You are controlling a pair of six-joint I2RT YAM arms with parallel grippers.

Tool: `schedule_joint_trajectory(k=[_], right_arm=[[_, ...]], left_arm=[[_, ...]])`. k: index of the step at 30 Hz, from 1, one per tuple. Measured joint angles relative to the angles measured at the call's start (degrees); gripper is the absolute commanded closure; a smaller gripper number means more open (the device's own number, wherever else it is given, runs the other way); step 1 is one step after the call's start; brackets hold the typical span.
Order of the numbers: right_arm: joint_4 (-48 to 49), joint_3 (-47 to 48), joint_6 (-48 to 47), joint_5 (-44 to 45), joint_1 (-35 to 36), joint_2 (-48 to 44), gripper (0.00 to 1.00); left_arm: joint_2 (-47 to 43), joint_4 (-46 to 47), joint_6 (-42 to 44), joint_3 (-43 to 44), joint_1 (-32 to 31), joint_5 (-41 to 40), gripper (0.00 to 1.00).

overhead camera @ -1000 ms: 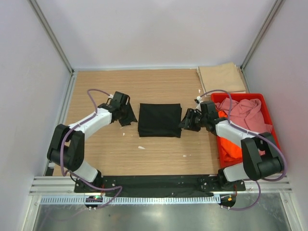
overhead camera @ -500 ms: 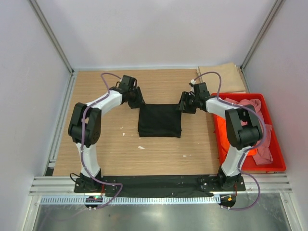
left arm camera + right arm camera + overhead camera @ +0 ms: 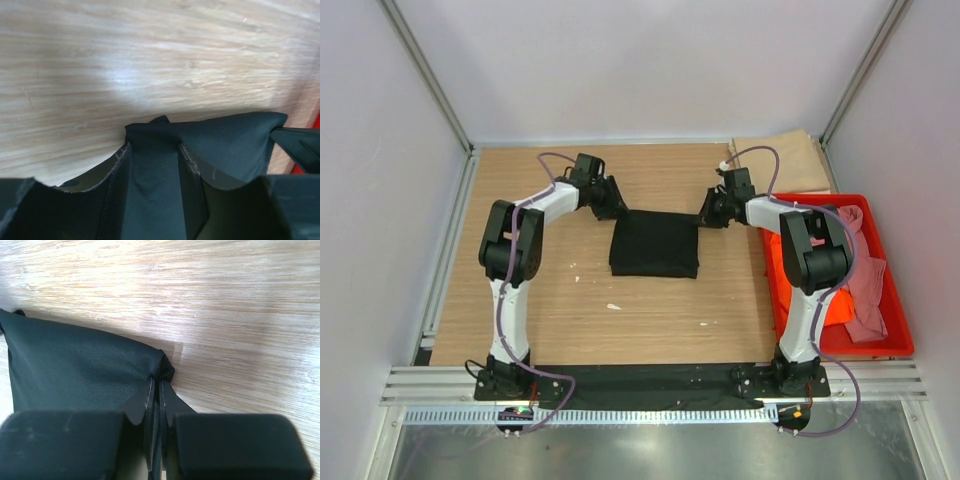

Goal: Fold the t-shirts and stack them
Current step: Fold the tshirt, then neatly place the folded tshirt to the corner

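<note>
A folded black t-shirt (image 3: 655,248) lies mid-table. My left gripper (image 3: 610,206) is at its far left corner. In the left wrist view the gripper (image 3: 155,145) stands open, with black cloth (image 3: 230,140) lying between the fingers. My right gripper (image 3: 712,212) is at the far right corner. In the right wrist view it (image 3: 160,382) is shut on the bunched corner of the black cloth (image 3: 75,360). A tan t-shirt (image 3: 782,160) lies folded at the back right. A pink t-shirt (image 3: 865,290) and an orange t-shirt (image 3: 825,305) lie crumpled in the crate.
A red plastic crate (image 3: 840,198) stands along the right edge of the table, partly beneath my right arm. Grey walls and metal posts close in the back and sides. Bare wood shows to the left of and in front of the black shirt.
Both grippers moved from the sides of the black shirt to its far corners. The right gripper has closed on its corner. The shirt's near edge has drawn back a little.
</note>
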Motion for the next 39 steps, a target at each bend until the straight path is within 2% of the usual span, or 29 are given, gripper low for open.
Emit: schedule_joint_trajectory(k=[1, 2, 6, 12, 16, 23, 26, 31, 39], right_arm=[[0.02, 0.00, -0.04, 0.00, 0.00, 0.00, 0.78], [-0.09, 0.09, -0.20, -0.02, 0.00, 0.00, 0.75], [-1.44, 1.29, -1.07, 0.33, -0.04, -0.35, 0.53], [-4.72, 1.36, -2.78, -1.16, -0.09, -2.86, 0.34], [-7.58, 2.64, -5.79, -3.02, -0.24, -3.15, 0.30], [-12.63, 9.60, -11.30, -6.71, -1.49, 0.35, 0.29], [-14.82, 13.22, -13.77, -9.31, -2.29, 3.80, 0.29], [-19.19, 18.32, -18.49, -13.86, -3.13, 8.61, 0.29], [-22.47, 20.28, -22.82, -17.51, -3.08, 9.99, 0.32]], left_arm=[[0.22, -0.11, -0.13, 0.48, 0.15, 0.50, 0.56], [0.33, -0.28, -0.33, 1.05, 0.42, 0.98, 0.55], [-0.02, -1.90, 0.15, 3.85, 1.92, 2.12, 0.53], [-5.40, -6.93, 2.51, 4.39, 4.59, 2.12, 0.52], [-11.04, -11.50, 4.81, 3.89, 5.42, 2.34, 0.52], [-30.03, -15.02, 9.25, -11.41, 4.87, 3.87, 0.51], [-35.19, -16.63, 11.45, -15.52, 4.76, 4.31, 0.51], [-40.02, -18.40, 15.45, -19.74, 4.76, 4.87, 0.51], [-44.15, -18.18, 17.07, -24.55, 4.76, 6.36, 0.51]])
